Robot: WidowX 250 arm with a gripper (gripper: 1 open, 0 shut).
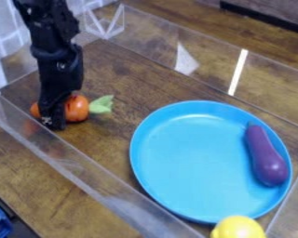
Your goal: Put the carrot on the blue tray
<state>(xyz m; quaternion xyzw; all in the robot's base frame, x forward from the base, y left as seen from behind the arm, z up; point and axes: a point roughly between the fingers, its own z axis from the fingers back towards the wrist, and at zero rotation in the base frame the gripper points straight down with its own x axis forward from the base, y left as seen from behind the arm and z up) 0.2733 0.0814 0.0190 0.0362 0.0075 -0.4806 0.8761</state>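
The camera is looking down from up high, with the big blue plate (196,172) sitting toward four o'clock.

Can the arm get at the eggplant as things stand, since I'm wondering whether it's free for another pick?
Probably not: its gripper is closed on the carrot, though nothing visibly covers the eggplant.

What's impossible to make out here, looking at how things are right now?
All in the single camera view:
- Carrot: its middle is partly hidden by the gripper's dark fingers, so where they press is unclear.
- Robot arm: cut off by the top edge.
- Yellow lemon: its lower part is cut off by the bottom edge.
- Blue object: cut off at the lower left, too little shows to name it.
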